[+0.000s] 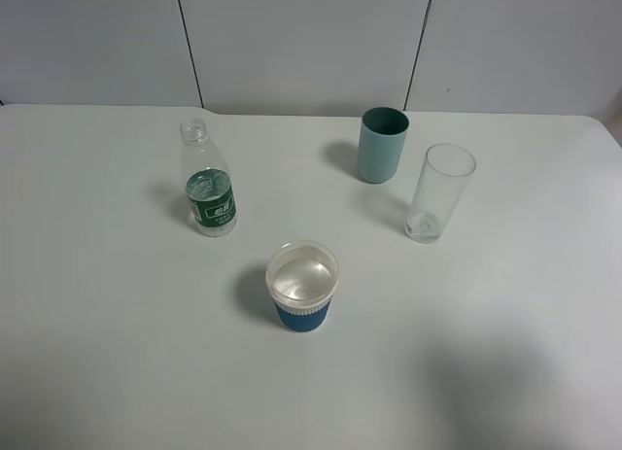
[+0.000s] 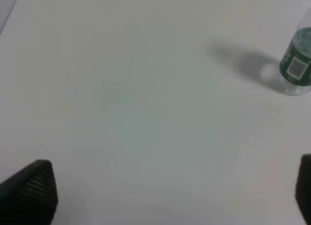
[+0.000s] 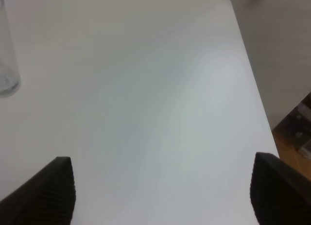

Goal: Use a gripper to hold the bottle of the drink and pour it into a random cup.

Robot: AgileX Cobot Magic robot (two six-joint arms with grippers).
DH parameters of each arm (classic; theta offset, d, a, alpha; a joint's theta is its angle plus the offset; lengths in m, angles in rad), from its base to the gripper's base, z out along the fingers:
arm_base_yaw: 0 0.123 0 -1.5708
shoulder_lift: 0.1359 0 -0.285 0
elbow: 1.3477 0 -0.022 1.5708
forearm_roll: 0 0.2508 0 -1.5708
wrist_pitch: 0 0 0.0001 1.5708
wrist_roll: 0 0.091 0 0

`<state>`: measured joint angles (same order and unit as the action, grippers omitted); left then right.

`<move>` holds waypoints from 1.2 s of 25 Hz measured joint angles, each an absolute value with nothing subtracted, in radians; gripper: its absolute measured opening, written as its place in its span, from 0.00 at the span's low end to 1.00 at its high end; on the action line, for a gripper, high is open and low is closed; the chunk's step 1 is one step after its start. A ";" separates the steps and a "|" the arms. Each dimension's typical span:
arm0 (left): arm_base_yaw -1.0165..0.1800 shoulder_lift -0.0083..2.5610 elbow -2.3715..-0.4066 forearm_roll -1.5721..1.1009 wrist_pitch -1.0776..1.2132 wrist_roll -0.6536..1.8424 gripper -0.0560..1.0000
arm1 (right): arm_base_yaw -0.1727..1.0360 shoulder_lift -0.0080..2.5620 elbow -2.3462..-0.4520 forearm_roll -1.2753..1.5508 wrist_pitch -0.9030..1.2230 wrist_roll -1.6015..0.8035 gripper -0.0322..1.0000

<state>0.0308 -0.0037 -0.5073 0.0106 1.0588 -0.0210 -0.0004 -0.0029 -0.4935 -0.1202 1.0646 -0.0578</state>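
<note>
The bottle of the drink stands upright and uncapped on the white table, left of centre, with a green label and clear liquid in its lower half. The cup, white with a blue ribbed sleeve, stands nearer the front at mid-table. Neither arm shows in the exterior high view. In the left wrist view my left gripper is open wide over bare table, with the bottle well apart at the frame's edge. My right gripper is open too, with nothing between its dark ribbed fingers.
A teal tumbler stands at the back right, with a tall clear glass beside it. The glass's base shows at the edge of the right wrist view. The table's edge runs past the right gripper, with floor beyond.
</note>
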 joint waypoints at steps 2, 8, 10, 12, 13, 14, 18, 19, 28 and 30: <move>0.031 -0.004 -0.507 0.011 1.059 -0.021 1.00 | 0.000 -0.003 -0.494 -0.120 1.065 -0.058 0.75; 0.031 -0.004 -0.507 0.011 1.059 -0.021 1.00 | 0.000 -0.003 -0.494 -0.120 1.065 -0.058 0.75; 0.031 -0.004 -0.507 0.011 1.059 -0.021 1.00 | 0.000 -0.003 -0.494 -0.120 1.065 -0.058 0.75; 0.031 -0.004 -0.507 0.011 1.059 -0.021 1.00 | 0.000 -0.003 -0.494 -0.120 1.065 -0.058 0.75; 0.031 -0.004 -0.507 0.011 1.059 -0.021 1.00 | 0.000 -0.003 -0.494 -0.120 1.065 -0.058 0.75; 0.031 -0.004 -0.507 0.011 1.059 -0.021 1.00 | 0.000 -0.003 -0.494 -0.120 1.065 -0.058 0.75; 0.031 -0.004 -0.507 0.011 1.059 -0.021 1.00 | 0.000 -0.003 -0.494 -0.120 1.065 -0.058 0.75; 0.031 -0.004 -0.507 0.011 1.059 -0.021 1.00 | 0.000 -0.003 -0.494 -0.120 1.065 -0.058 0.75; 0.031 -0.004 -0.507 0.011 1.059 -0.021 1.00 | 0.000 -0.003 -0.494 -0.120 1.065 -0.058 0.75; 0.031 -0.004 -0.507 0.011 1.059 -0.021 1.00 | 0.000 -0.003 -0.494 -0.120 1.065 -0.058 0.75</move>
<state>0.0308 -0.0037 -0.5073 0.0106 1.0588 -0.0210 -0.0004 -0.0029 -0.4935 -0.1202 1.0646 -0.0578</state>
